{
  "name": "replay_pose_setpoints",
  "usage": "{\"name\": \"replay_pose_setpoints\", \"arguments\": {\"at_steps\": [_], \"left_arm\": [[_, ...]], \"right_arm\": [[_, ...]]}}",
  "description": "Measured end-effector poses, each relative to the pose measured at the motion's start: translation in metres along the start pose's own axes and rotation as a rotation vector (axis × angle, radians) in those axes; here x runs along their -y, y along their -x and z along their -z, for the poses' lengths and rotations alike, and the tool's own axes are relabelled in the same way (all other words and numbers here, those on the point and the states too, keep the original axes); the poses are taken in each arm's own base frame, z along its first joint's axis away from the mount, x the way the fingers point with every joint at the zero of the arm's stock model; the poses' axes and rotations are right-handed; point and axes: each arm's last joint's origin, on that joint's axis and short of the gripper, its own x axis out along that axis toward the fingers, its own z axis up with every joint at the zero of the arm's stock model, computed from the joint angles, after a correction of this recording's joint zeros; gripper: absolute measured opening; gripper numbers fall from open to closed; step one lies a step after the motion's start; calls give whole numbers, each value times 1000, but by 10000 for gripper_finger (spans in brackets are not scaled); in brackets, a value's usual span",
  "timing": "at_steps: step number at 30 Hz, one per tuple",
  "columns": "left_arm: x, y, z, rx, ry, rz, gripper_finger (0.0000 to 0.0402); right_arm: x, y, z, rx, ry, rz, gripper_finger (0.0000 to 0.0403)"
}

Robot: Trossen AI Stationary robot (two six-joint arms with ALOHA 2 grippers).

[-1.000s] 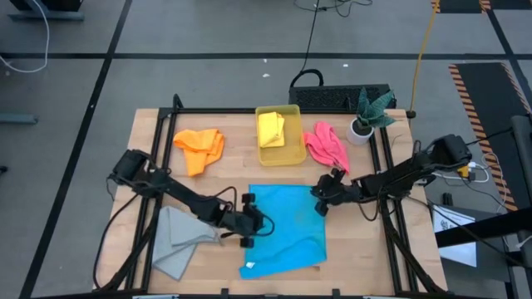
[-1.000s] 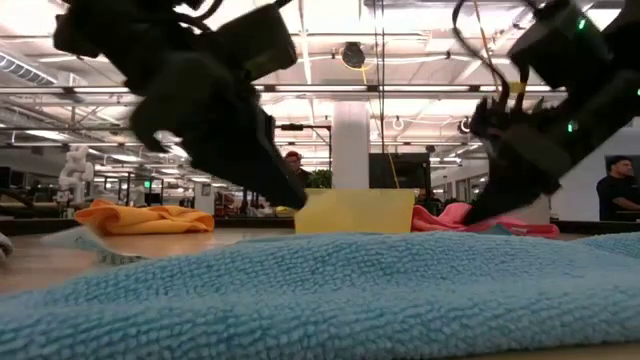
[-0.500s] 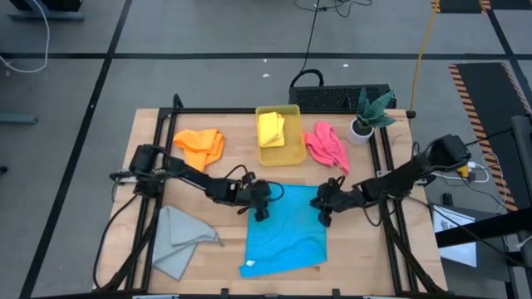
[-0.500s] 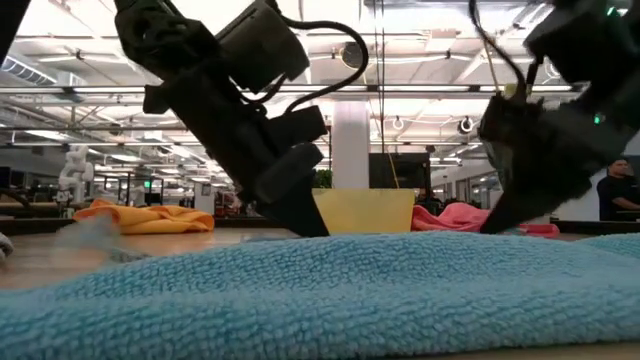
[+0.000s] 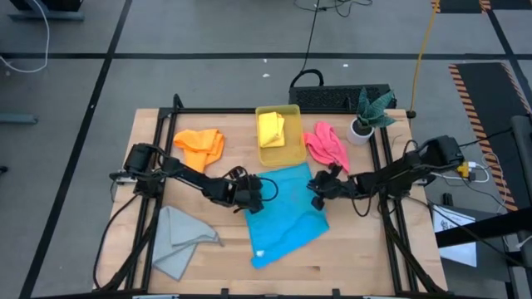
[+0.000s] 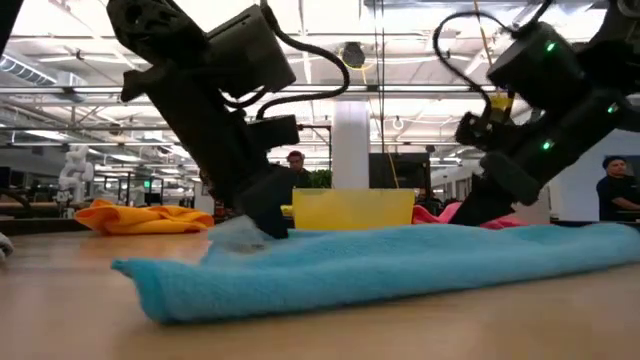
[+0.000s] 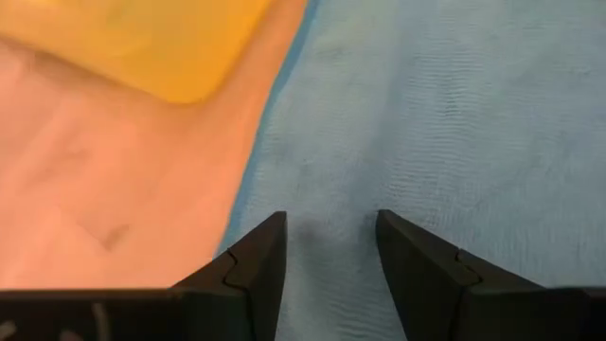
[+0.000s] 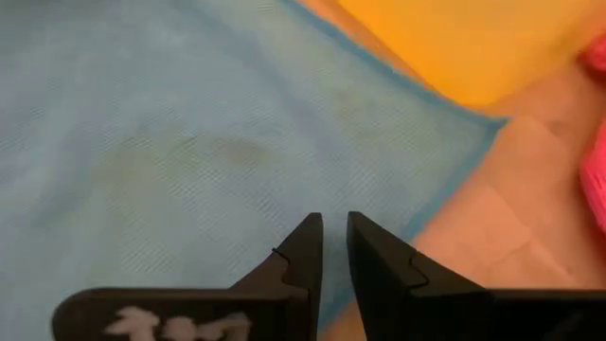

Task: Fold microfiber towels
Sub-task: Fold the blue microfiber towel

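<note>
Blue towel between two end effectors

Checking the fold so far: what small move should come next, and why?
Probably close the left tool on the blue towel. Its fingers are apart over the far left corner, while the right tool looks nearly shut over the towel near the right edge.

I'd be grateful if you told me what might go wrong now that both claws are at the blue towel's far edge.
The left claw stands open over the blue towel, its fingers apart, so that corner may lag while the nearly shut right claw moves it. The towel already lies skewed. The yellow bin sits just beyond the edge; a further pull could nudge it.
</note>
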Motion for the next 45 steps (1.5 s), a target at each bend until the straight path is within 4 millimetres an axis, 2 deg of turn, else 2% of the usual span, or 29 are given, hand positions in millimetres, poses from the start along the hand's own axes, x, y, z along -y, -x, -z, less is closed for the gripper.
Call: {"name": "replay_pose_setpoints", "arguments": {"at_steps": [3, 8, 11, 14, 16, 19, 26, 33, 36, 40, 45], "left_arm": [[-4, 4, -1, 16, -55, -59, 168], [-10, 9, -11, 70, -105, -91, 168], [-4, 10, -17, 112, -74, -8, 168], [12, 12, -22, 171, -78, 173, 168], [21, 12, -23, 199, -100, 284, 168], [30, 5, -23, 241, -121, 347, 168], [30, -10, -14, 197, -126, 332, 168], [30, -15, -10, 166, -126, 309, 168], [30, -15, -10, 166, -126, 309, 168], [30, -15, -9, 165, -138, 308, 168], [29, -16, -9, 162, -140, 306, 168]], "right_arm": [[-8, 9, -7, 45, -6, -89, 44], [-30, 24, -3, 25, -2, -299, 44], [-48, 32, 4, 24, 16, -445, 44], [-69, 39, 7, 58, 58, -532, 44], [-83, 38, 4, 54, 79, -553, 44], [-93, 37, -1, -13, 110, -510, 45], [-90, 31, -16, -175, 179, -358, 49], [-80, 22, -17, -204, 213, -300, 97], [-80, 21, -15, -215, 234, -298, 105], [-83, 20, -10, -221, 287, -302, 87], [-88, 24, -7, -199, 322, -307, 23]]}}
